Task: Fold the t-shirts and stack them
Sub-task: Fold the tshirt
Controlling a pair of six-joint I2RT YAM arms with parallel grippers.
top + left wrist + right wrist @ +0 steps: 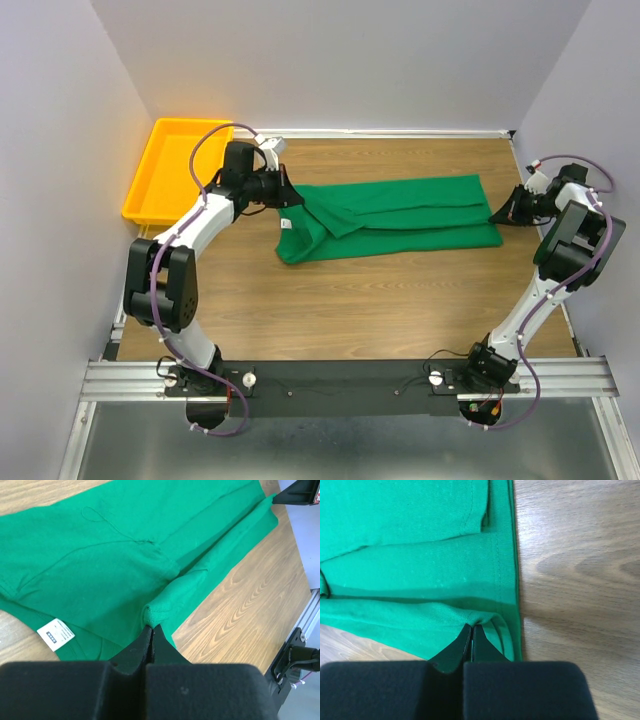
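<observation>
Left wrist view: the left gripper (152, 628) has its two black fingers pressed together, and a small rolled fold of the green t-shirt (100, 555) is pinched between their tips. Just to the left of the tips a white neck label (56, 635) lies flat on the fabric, with small dark print too fine to read. From the pinched fold the cloth runs away in a long band with a raised crease along its middle. A loose thread curls on the upper layer.

Right wrist view: the right gripper (471, 626) is likewise clenched, its fingertips nipping the stitched hem at one corner of the shirt, with bare wood grain to the right of the hem.

Seen from the top external camera, the shirt lies folded lengthwise into a wide strip across the middle of the wooden table (350, 310), slightly toward the far side. Its label end is at the left gripper and its other end at the right gripper, so the strip stretches between the two arms. Several layers overlap near the left end, where the cloth bunches. A yellow plastic tray (170, 170) sits in the far left corner, apart from the shirt, with the left arm reaching past its near right edge
</observation>
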